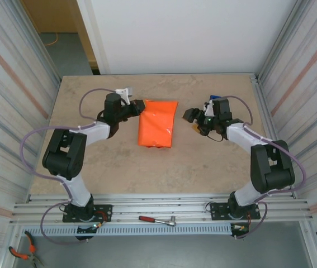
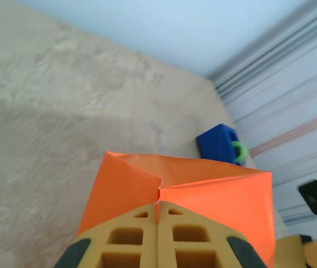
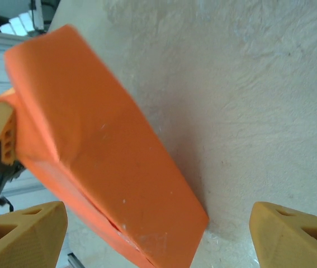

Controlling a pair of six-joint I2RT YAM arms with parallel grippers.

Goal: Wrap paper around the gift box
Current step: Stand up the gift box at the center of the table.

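Plainly, hidden: the paper [image 1: 158, 129] is wrapped into a thick, boxy bundle, so what it covers cannot be seen.
Paper's place: mid-table, between the two arms.
Left gripper [image 2: 158, 209]: fingers pressed together, pinching the bundle's far-left end fold.
Right gripper [image 1: 193, 123]: fingers spread wide, just right of the bundle, not touching it.
Cut off: blue tape dispenser [image 2: 219, 143], far right, partly behind the right arm.
Open room: bare table [image 1: 91, 167] near and left of the bundle.

Overhead camera, close wrist cameras, paper [image 1: 157, 129] shared
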